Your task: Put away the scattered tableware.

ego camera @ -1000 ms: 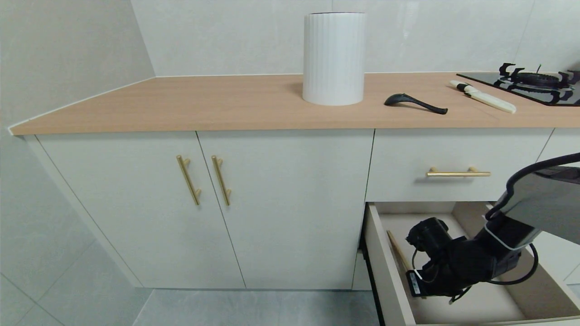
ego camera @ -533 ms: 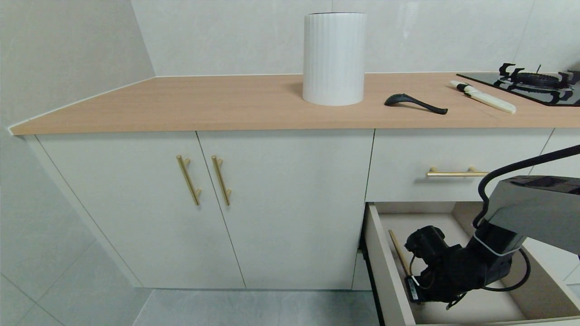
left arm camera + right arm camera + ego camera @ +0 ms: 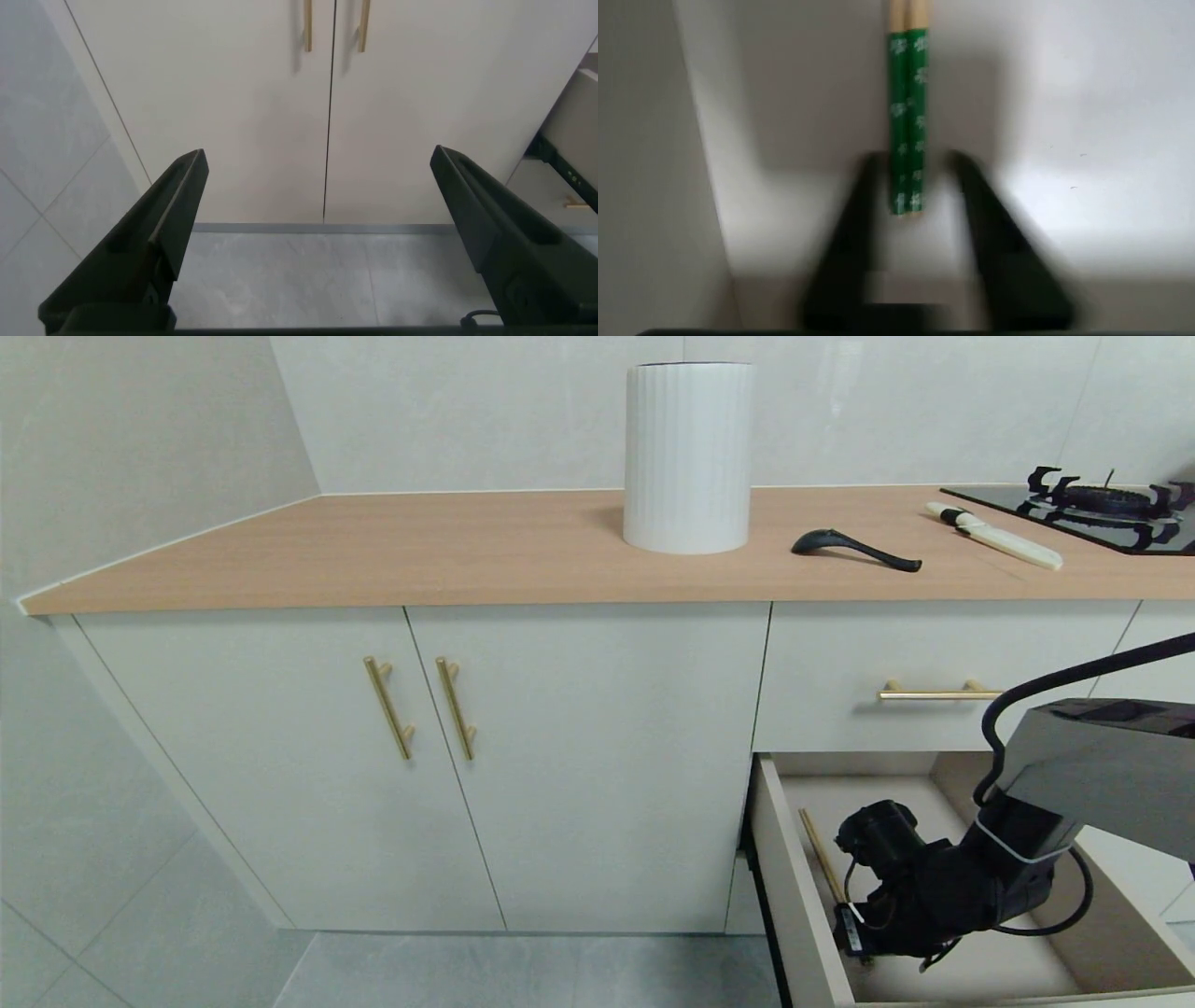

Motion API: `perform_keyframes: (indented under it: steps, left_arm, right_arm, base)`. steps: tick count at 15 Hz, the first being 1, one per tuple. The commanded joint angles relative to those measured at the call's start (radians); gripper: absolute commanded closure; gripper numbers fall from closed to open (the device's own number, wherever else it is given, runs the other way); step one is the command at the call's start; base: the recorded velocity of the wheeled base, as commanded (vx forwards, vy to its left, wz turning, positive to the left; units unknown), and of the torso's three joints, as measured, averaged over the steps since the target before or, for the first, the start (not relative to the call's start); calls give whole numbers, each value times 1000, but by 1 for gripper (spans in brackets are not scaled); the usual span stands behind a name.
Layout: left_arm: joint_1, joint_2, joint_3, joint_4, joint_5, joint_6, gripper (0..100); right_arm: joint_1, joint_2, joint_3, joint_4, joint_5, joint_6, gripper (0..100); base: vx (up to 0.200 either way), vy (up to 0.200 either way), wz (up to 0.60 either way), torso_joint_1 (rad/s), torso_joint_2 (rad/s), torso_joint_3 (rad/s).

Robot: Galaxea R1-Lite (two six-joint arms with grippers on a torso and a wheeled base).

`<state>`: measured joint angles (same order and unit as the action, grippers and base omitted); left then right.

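Observation:
A pair of wooden chopsticks [image 3: 820,857] with green-printed ends [image 3: 908,121] lies in the open drawer [image 3: 790,905], along its left wall. My right gripper [image 3: 854,938] is low inside the drawer, open, with its fingers [image 3: 854,224] either side of the chopsticks' end and a gap on both sides [image 3: 915,163]. A black spoon [image 3: 854,549] and a white knife [image 3: 994,534] lie on the wooden countertop [image 3: 420,546]. My left gripper [image 3: 318,163] hangs open and empty above the floor, facing the cabinet doors.
A tall white ribbed container [image 3: 688,457] stands on the counter left of the spoon. A black gas hob [image 3: 1102,509] sits at the far right. A shut drawer with a gold handle [image 3: 938,692] is above the open one.
My right arm has sunk lower into the drawer and shifted slightly toward its front. The chopsticks stay along the left wall.

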<state>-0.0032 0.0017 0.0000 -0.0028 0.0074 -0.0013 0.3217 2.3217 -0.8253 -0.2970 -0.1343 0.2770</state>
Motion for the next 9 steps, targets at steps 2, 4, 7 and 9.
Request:
perform_keyframes:
  steps: [2, 4, 7, 9]
  left_arm:
    - [0, 1, 0, 0, 0, -2, 0]
    - [0, 0, 0, 0, 0, 0, 0]
    - [0, 1, 0, 0, 0, 0, 0]
    - [0, 0, 0, 0, 0, 0, 0]
  right_arm:
    - [0, -1, 2, 1, 1, 1, 0]
    - [2, -45, 12, 2, -1, 1, 0]
    - [0, -228, 89, 2, 8, -18, 0]
    - [-4, -349, 137, 2, 10, -61, 0]
  base:
    - [0, 0, 0, 0, 0, 0]
    - [0, 0, 0, 0, 0, 0]
    - [0, 0, 0, 0, 0, 0]
    - [0, 0, 0, 0, 0, 0]
